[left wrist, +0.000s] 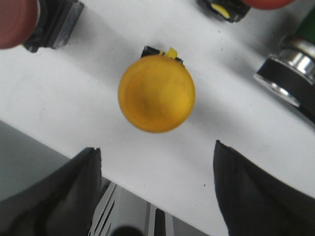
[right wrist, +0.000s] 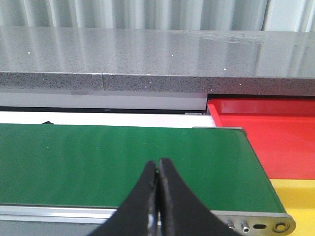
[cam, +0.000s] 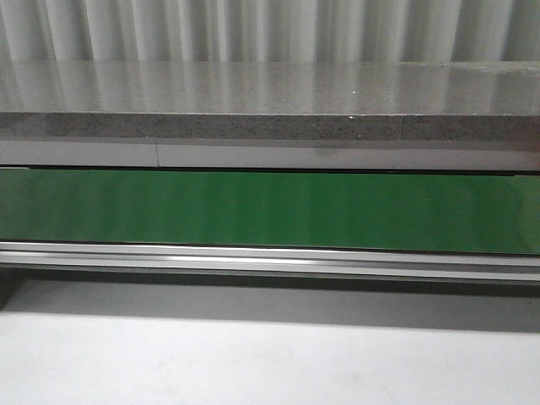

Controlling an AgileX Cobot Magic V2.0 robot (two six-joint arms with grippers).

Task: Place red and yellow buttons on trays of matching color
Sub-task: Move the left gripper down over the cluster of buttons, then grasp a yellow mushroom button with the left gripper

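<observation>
We hover left gripper (left wrist: pixel 156 196), fingers apart, yellow button (left wrist: pixel 156 93) just ahead between them; reach step, next descend and clamp. Right gripper (right wrist: pixel 157 172) closed empty over green belt (right wrist: pixel 118 162)

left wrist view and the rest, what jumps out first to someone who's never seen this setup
The yellow button fills the middle of the left wrist view, on a white surface between the open fingers of the left gripper. In the right wrist view, the green conveyor belt runs up to a red tray, with the right gripper shut.
</observation>
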